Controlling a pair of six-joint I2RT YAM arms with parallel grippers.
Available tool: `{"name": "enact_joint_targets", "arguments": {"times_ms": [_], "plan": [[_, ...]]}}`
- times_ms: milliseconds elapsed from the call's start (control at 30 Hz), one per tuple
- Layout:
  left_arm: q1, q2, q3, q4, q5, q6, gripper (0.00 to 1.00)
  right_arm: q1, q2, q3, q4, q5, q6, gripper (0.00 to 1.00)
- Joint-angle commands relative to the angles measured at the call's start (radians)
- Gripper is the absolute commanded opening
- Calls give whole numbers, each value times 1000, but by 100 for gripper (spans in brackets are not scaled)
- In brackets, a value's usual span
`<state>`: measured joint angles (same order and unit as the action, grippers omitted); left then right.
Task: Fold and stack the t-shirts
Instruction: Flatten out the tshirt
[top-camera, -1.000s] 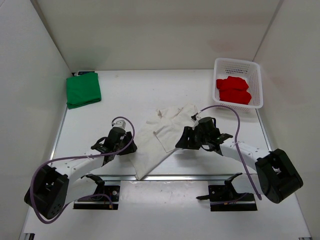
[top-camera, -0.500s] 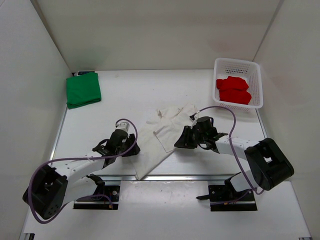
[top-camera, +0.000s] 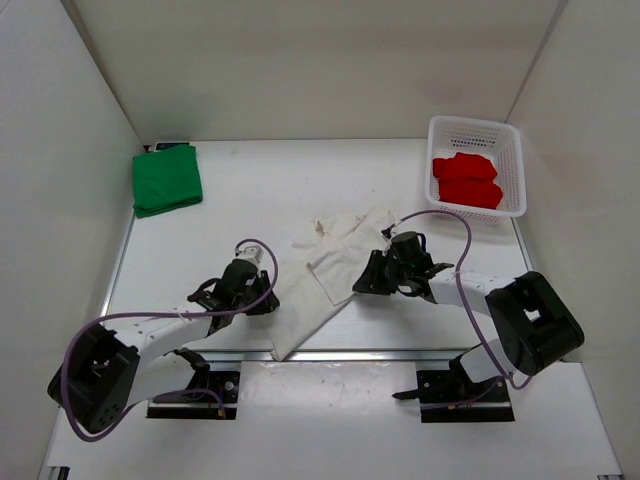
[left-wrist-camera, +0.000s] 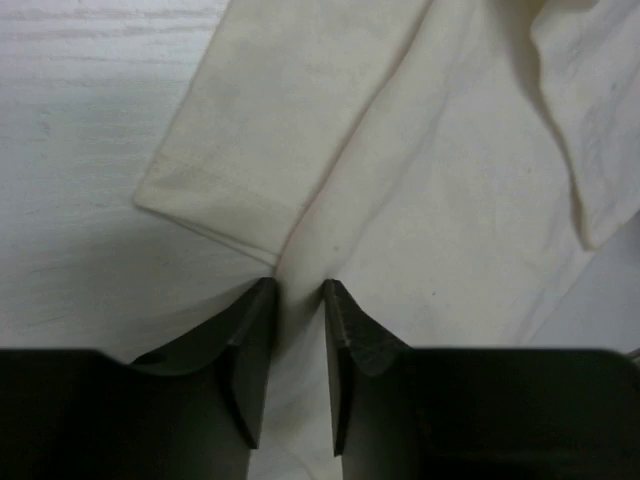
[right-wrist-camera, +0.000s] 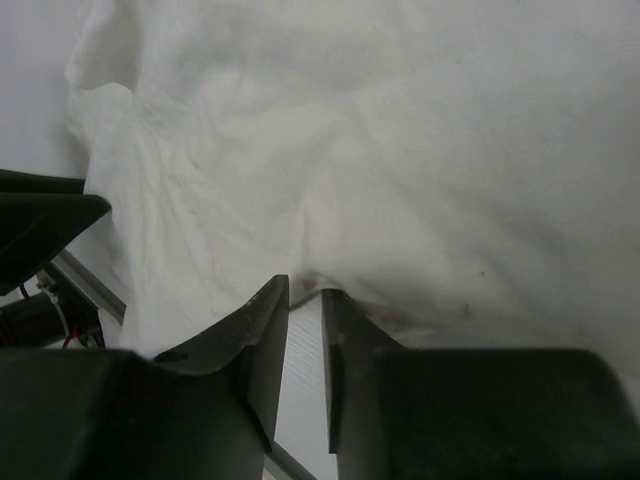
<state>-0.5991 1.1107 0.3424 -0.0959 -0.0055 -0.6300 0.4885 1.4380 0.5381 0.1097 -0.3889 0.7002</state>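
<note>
A white tabletop (top-camera: 300, 180) is seen from above, with two robot arms bolted at its near edge.

The off-white t-shirt (top-camera: 315, 272) is the largest thing on it. It lies rumpled and partly folded over itself, slanting from the middle of the tabletop down to the near edge. A white mesh basket (top-camera: 474, 122) sits in the far right corner. The green t-shirt (top-camera: 167, 180) lies as a folded square in the far left corner. The red t-shirt (top-camera: 467, 180) lies bunched inside the basket.

The left tool (top-camera: 262, 298) sits low at the left side of the off-white t-shirt, and the right tool (top-camera: 362, 283) at its right side. From above, the black wrists hide both sets of fingers, so the grip cannot be read there.

The wrist cameras show it. On the left, the two dark fingers (left-wrist-camera: 250, 340) are drawn close, with only a narrow slot between them. A raised crease of off-white cloth, just beside a hemmed sleeve, runs into that slot and is pinched. On the right, the fingers (right-wrist-camera: 262, 340) are equally close, nipping the edge of the shirt at their tips, and wrinkles fan out from that spot. The right wrist camera also catches part of the left arm, dark, beyond the cloth.
</note>
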Motion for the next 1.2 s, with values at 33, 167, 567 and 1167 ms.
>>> {"name": "enact_joint_targets", "arguments": {"times_ms": [33,167,567,1167], "plan": [[-19,44,-36,-94,50,6,32,13,21,43,42,10,-4,15],[-4,40,-8,-88,50,-13,6,25,-14,65,56,27,-18,0],[263,49,598,-217,171,76,0,-140,-254,620,-255,31,-225,0],[358,-43,1342,-525,-255,242,0,162,-200,1591,-567,320,-488,0]]}}
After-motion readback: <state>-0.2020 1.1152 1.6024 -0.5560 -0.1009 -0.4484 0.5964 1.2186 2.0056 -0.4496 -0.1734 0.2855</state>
